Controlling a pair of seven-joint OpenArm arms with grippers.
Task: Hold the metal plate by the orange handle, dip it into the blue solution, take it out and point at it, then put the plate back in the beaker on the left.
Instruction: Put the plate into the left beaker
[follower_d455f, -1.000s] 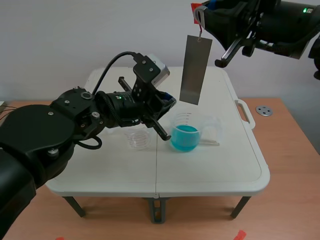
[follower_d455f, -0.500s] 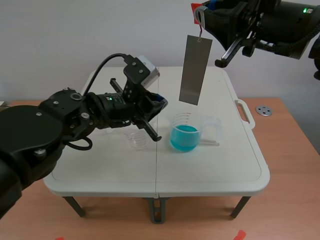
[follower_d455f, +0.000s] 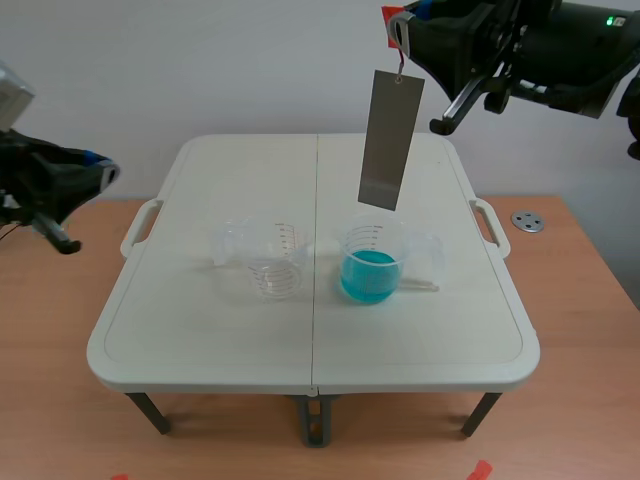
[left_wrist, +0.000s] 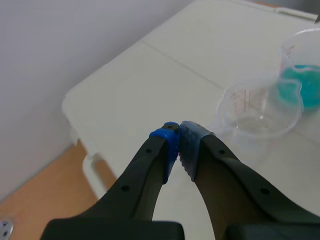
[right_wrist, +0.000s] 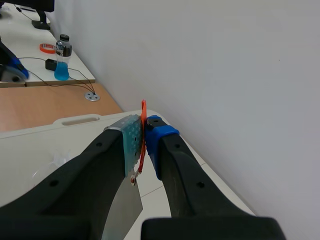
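Metal plate: one only, a long grey strip hanging straight down, its long axis upright and its lower end pointing at the worktop. It is in the air above the far rim of the right beaker, apart from it and well clear of the blue solution inside. A thin orange handle loops from the plate's top edge. The right tool, raised at the far right, has its two pads pressed together on that loop and grips nothing else; in the right wrist view the orange handle runs between the pads of the right tool and the plate hangs under them.

Two clear beakers stand side by side near the worktop's middle. The left beaker is empty; the right one holds blue liquid. Both carry printed scale marks, too small to read.

The left tool sits out past the worktop's left edge, its pads closed against each other with nothing between them.
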